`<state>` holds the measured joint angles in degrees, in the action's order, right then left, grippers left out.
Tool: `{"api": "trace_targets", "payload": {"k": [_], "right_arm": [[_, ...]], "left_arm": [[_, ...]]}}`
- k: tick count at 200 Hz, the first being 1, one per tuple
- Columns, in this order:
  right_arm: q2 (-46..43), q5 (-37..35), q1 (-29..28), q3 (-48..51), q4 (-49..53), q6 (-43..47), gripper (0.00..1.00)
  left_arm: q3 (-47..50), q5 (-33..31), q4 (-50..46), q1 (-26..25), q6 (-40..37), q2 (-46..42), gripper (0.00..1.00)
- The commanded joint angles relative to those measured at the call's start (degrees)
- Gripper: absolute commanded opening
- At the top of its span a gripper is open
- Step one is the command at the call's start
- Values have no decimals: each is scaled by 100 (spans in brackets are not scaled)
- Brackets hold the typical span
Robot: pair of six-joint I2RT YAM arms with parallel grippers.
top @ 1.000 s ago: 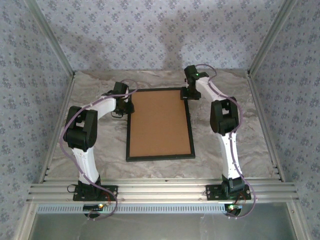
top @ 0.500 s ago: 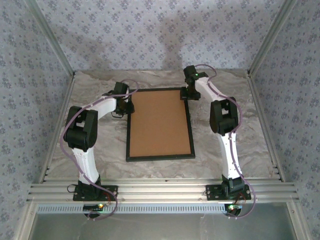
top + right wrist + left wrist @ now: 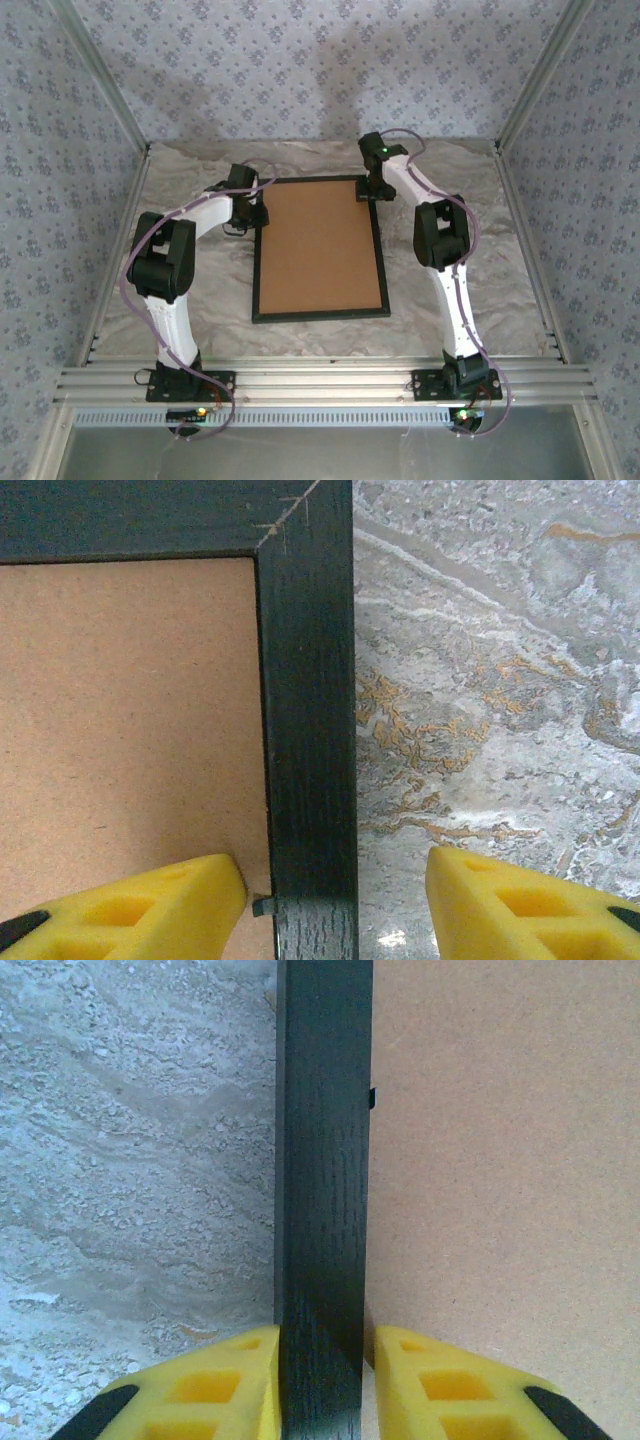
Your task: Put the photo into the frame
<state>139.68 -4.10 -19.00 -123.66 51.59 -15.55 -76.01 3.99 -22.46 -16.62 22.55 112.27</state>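
One backing board (image 3: 320, 245) inside frame (image 3: 320, 314); left pincer (image 3: 320, 1348) tight on frame, right pincer (image 3: 335, 868) apart.

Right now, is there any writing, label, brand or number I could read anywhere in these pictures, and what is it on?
None.
The frame, the brown backing board inside it and the marbled table carry no words or numbers.
The wallpaper has only a small repeated pattern, no letters.
The pale scratches at the frame's corner in the right wrist view are not writing.

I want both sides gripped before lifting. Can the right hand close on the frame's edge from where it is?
Likely yes: the right hand is open astride one rail of the frame, nothing between.
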Motion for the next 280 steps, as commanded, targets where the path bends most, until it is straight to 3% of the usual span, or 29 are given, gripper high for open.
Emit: {"api": "trace_targets", "payload": {"k": [1, 44, 102, 206, 280], "right_arm": [[139, 833, -222, 158, 573, 131, 57], [-859, 772, 75, 442, 380, 234, 57], [-1859, 680, 482, 1756, -161, 149, 57], [-959, 824, 644, 1396, -403, 195, 57], [-809, 818, 652, 1198, -486, 131, 58]], "left_arm": [[115, 604, -21, -280, 37, 296, 28], [113, 520, -53, -258, 24, 278, 28], [97, 483, -91, -228, -12, 230, 28], [95, 483, -122, -227, -22, 269, 28], [86, 499, -145, -232, -33, 269, 28]]}}
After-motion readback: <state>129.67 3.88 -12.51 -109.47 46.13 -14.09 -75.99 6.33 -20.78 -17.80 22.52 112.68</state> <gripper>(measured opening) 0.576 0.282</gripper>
